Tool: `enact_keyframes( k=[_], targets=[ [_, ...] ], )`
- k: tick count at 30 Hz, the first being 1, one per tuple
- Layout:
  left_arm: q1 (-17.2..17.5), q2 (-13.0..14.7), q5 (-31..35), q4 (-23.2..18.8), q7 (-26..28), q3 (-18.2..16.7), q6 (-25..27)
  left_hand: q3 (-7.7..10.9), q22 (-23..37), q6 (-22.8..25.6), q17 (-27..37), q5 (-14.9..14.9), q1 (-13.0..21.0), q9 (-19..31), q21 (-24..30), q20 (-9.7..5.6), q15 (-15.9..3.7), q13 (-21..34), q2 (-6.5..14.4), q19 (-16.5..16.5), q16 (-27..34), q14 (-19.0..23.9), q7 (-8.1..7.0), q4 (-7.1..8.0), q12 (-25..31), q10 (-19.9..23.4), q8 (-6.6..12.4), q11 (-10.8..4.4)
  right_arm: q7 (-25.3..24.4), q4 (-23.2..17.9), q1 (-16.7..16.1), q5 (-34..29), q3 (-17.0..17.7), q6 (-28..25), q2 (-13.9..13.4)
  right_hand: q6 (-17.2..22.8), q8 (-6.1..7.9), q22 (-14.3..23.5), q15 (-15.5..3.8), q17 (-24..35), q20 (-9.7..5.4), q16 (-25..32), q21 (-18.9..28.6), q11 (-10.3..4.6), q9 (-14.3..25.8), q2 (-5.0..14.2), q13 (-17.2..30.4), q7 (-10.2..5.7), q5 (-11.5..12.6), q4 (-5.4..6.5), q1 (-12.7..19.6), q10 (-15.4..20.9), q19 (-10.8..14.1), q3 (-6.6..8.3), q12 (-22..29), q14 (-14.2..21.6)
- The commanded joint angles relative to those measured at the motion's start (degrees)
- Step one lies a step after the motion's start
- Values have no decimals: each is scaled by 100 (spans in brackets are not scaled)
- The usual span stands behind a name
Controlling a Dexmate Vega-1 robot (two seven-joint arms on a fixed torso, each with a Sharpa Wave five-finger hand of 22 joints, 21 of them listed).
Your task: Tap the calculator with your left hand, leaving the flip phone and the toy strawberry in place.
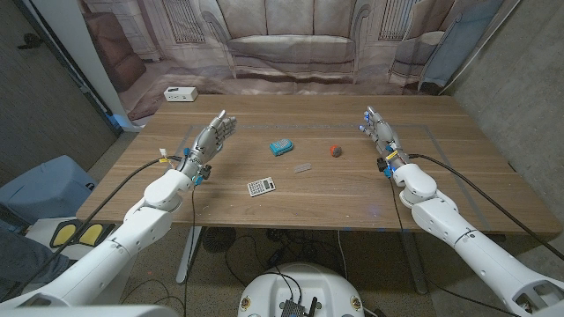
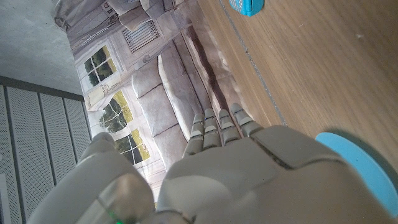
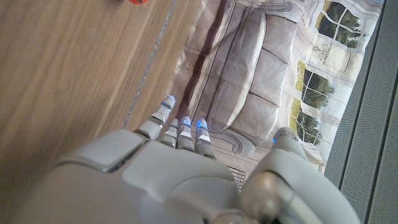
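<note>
While well apart from left-hand fingers (image 1: 220,123), calculator (image 1: 261,186) nearer table edge.

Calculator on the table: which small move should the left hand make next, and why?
Probably swing the left hand inward and down toward the calculator. The hand is open and apart from it, while the calculator lies nearer the robot than the flip phone and toy strawberry.

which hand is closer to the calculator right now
Left. The left hand is raised over the table just beyond and to the left of the calculator. The right hand is far across the table on the other side, past the toy strawberry.
</note>
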Motion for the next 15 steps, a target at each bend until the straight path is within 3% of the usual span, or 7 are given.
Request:
enact_keyframes(
  k=[1,15],
  targets=[
    [321,28,-23,-171,47,-131,-264,-4,23,104,15,8,31,8,-14,37,7,0,21,45,26,67,0,-52,35,97,15,-20,-124,-199,-191,-58,92,24,-109,75,27,24,6,17,9,23,-10,9,14,48,0,5,1,-40,29,23,37,14,19,20],
    [742,29,28,-470,251,-220,-403,-19,25,183,15,3,38,10,-48,78,-2,-44,19,105,18,138,-19,-68,33,140,10,-14,12,-346,-278,3,162,20,-252,98,24,24,10,3,16,21,-40,5,14,64,-7,-2,-3,-53,33,34,61,11,14,29]
  ],
)
